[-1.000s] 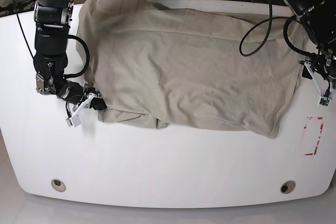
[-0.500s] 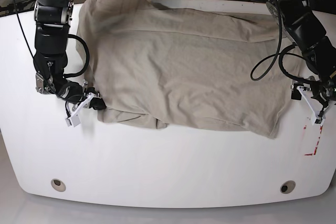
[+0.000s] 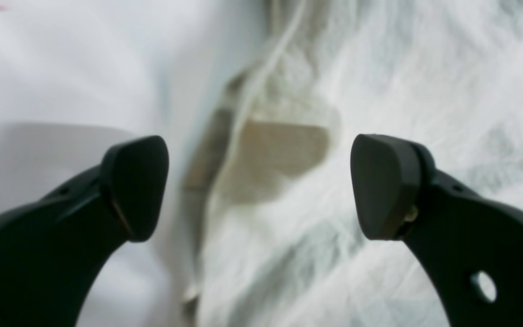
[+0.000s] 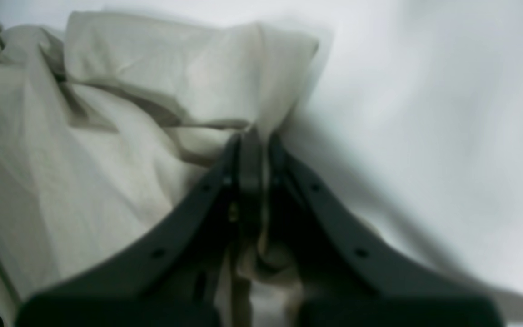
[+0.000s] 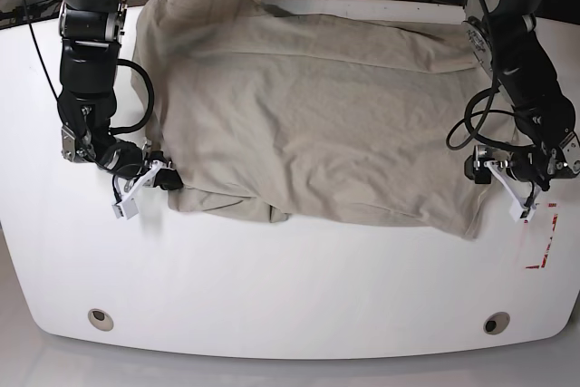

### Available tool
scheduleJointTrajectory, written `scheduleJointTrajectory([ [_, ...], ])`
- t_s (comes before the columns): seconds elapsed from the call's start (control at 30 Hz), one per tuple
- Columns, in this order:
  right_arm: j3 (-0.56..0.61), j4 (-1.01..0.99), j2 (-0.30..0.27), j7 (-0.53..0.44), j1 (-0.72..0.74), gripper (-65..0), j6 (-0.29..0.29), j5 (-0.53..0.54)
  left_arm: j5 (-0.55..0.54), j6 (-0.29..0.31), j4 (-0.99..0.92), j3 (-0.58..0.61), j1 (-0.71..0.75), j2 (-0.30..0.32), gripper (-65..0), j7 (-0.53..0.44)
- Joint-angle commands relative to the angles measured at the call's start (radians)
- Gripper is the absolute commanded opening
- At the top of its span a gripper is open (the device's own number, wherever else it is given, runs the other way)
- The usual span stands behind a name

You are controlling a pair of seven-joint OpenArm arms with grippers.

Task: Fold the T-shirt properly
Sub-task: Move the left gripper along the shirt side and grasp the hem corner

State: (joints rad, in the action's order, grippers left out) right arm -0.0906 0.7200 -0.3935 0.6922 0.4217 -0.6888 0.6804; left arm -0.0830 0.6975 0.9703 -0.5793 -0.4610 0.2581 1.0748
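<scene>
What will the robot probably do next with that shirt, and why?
Probably lower the open left gripper onto the T-shirt edge beneath it and close. The right gripper is already shut on the opposite edge, so both ends would then be held for a fold.

T-shirt (image 3: 379, 91) blurred in left wrist view, top edge cropped

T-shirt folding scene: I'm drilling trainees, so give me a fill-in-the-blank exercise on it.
1. The right gripper has its jaws ____ on the T-shirt.
2. The left gripper has its jaws ____.
3. The T-shirt lies on a ____ table.
4. Red marks sit nearest the ____ gripper.
Answers: shut; open; white; left.
</scene>
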Motion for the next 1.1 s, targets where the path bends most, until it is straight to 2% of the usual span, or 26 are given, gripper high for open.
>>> scheduleJointTrajectory([
  [0.0,-0.005,0.016,-0.015,-0.01,0.026,-64.8,-0.009,0.012,-0.011,0.001,-0.017,0.002,-0.048,0.019,-5.0,-0.025],
  [0.13,-0.005,0.016,-0.015,-0.01,0.024,-64.8,-0.009,0.017,-0.011,0.001,-0.086,0.003,-0.075,0.019,-5.1,-0.037],
  [0.3,-0.005,0.016,-0.015,-0.01,0.024,-64.8,-0.009,0.019,-0.011,0.001,-0.166,0.068,-0.101,0.019,-5.7,-0.095],
  [0.37,-0.005,0.016,-0.015,-0.01,0.024,-64.8,-0.009,0.019,-0.011,0.001,-0.195,0.075,-0.103,0.017,-11.4,-0.124],
  [0.4,-0.005,0.016,-0.015,-0.01,0.024,-64.8,-0.009,0.019,-0.011,0.001,-0.202,0.075,-0.104,0.017,-15.0,-0.13],
  [0.53,-0.005,0.016,-0.015,-0.009,0.024,-64.8,-0.009,0.019,-0.011,0.001,-0.212,0.069,-0.114,0.017,-38.9,-0.137],
  [0.63,-0.005,0.016,-0.015,-0.007,0.024,-64.8,-0.009,0.019,-0.005,0.001,-0.207,0.074,-0.111,0.017,-63.1,-0.138],
  [0.67,-0.005,0.017,-0.015,-0.006,0.024,-65.0,-0.009,0.019,-0.004,0.001,-0.207,0.074,-0.111,0.017,-65.0,-0.138],
  [0.77,-0.005,0.023,-0.015,-0.004,0.024,-65.0,-0.009,0.02,-0.004,0.001,-0.207,0.075,-0.111,0.017,-63.1,-0.135],
  [0.87,-0.005,0.079,-0.015,0.025,0.019,-65.0,-0.009,0.02,-0.005,0.001,-0.195,0.075,-0.111,0.017,-65.0,-0.107],
  [1.07,-0.084,0.292,-0.014,0.12,-0.05,-65.0,-0.009,0.02,-0.008,0.001,0.074,0.075,-0.054,0.008,-64.9,0.015],
])
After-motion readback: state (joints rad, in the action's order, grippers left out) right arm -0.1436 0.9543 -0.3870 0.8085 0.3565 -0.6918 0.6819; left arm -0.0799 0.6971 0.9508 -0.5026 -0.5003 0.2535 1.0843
